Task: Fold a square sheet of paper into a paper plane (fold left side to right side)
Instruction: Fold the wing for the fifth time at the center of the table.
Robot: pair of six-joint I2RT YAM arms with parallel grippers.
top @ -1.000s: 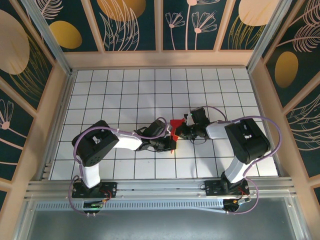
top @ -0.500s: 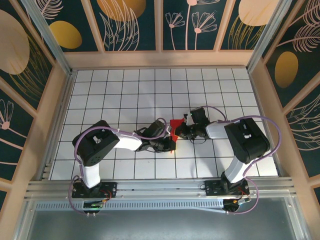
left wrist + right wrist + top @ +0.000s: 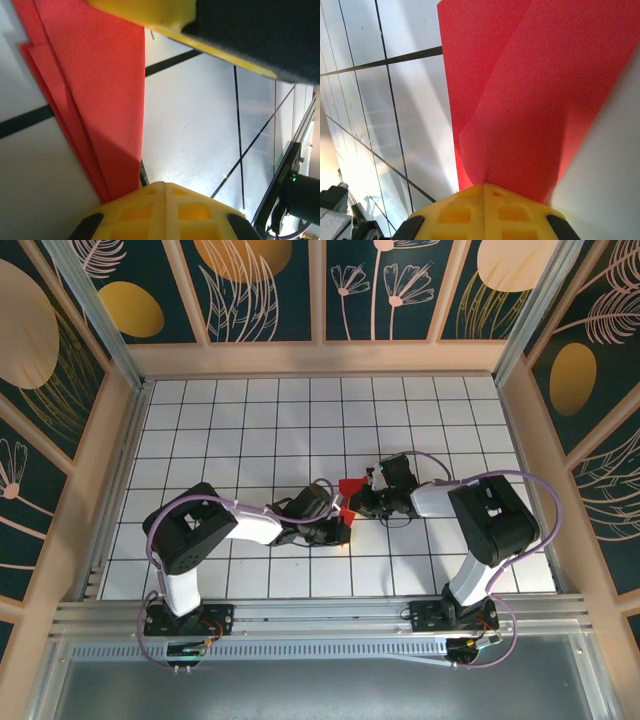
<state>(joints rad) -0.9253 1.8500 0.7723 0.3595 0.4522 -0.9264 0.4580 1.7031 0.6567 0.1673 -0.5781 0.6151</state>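
The square sheet of paper (image 3: 349, 489) is bright red and folded into layered flaps, lying mid-table between both grippers. In the right wrist view the paper (image 3: 530, 100) narrows into the seam of my right gripper (image 3: 484, 186), which is shut on its end. The right gripper (image 3: 359, 502) sits at the paper's right edge. My left gripper (image 3: 338, 532) is at its near end. In the left wrist view, the left gripper (image 3: 164, 184) has its yellow fingers pressed together, with the paper's (image 3: 95, 85) corner running under the left finger. Whether it pinches the paper is unclear.
The white gridded tabletop (image 3: 240, 430) is fenced by wooden walls (image 3: 320, 358) on three sides, with a metal rail (image 3: 320, 615) along the near edge. The right gripper's yellow finger and dark body (image 3: 240, 30) hang close above the left gripper.
The left arm's wrist has drawn slightly down and to the left. Slightly more red paper shows beside the left gripper. The right arm has barely moved.
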